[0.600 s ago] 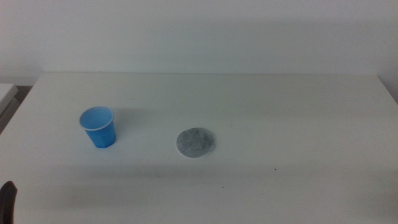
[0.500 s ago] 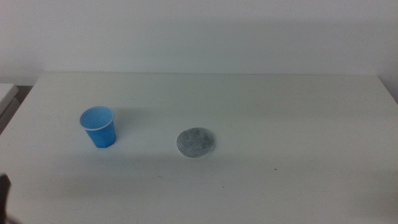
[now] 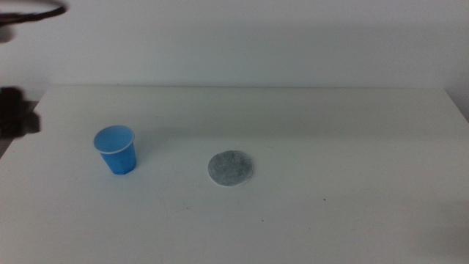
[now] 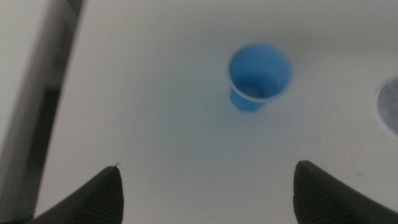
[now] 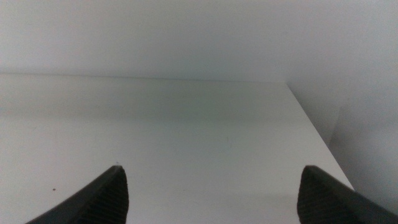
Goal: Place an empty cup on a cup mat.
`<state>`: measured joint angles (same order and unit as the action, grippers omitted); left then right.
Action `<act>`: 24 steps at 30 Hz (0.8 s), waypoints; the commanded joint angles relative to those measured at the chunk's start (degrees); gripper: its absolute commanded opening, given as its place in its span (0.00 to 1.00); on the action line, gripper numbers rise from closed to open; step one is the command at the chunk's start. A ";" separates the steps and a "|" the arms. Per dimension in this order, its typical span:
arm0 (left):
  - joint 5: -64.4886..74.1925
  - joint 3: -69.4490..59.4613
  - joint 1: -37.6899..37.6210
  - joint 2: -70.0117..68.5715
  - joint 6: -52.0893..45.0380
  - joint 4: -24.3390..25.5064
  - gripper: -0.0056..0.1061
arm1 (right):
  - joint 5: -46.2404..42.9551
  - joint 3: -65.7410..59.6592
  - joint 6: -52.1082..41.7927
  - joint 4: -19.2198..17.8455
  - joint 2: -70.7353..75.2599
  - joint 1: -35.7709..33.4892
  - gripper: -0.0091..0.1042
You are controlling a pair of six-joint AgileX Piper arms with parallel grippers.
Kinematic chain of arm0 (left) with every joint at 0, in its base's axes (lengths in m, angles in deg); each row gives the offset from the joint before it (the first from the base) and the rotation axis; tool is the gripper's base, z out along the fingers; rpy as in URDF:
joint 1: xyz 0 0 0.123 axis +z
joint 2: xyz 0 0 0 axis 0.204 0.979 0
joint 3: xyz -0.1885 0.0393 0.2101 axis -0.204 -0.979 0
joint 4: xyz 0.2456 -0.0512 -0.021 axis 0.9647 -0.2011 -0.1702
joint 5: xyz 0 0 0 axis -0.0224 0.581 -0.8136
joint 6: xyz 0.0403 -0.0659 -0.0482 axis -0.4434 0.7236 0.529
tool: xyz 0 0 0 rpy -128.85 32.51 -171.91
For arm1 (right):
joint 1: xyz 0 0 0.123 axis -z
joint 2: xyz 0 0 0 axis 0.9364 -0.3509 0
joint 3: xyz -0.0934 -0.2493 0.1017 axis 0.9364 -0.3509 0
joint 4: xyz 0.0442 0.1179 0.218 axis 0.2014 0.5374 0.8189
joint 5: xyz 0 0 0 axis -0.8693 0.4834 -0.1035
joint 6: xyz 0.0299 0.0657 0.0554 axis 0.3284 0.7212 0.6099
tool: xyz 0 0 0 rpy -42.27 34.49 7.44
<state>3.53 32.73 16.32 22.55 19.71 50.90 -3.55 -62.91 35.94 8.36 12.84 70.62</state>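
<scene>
My left gripper (image 4: pixel 205 196) is hovering with its jaws spread wide above the white table (image 3: pixel 352 147), gripping nothing. The cup (image 3: pixel 116 149) is standing upright at the middle view's left, well apart from the cup mat (image 3: pixel 231 168) near centre. My right gripper (image 5: pixel 211 196) is waiting, jaws apart, over bare table.

One cup (image 3: pixel 116 149) is standing upright on one white table (image 3: pixel 330 147), ahead of the left gripper (image 4: pixel 205 193) and in line with the gap between its jaws. One cup mat (image 3: pixel 231 168) is lying flat on that table, farther from the left gripper than the cup is. Two grippers are showing in the wrist views, the left one and the right gripper (image 5: pixel 211 193), each with two dark jaws spread wide.
</scene>
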 commanded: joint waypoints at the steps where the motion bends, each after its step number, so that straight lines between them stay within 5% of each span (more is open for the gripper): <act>1: 5.07 6.86 0.21 8.02 -0.83 -1.01 0.89 | -0.38 -0.19 -0.23 -0.15 0.28 -0.07 0.90; 13: 7.24 24.53 -2.00 36.50 0.10 -1.81 0.89 | -0.38 -0.19 -0.23 -0.15 0.28 -0.07 0.90; 24: 1.90 26.52 -2.84 49.32 -1.63 -2.44 0.85 | -0.38 -0.19 -0.23 -0.15 0.28 -0.07 0.90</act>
<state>6.16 58.92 13.93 71.35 18.43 48.97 -3.55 -62.91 35.94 8.36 12.84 70.62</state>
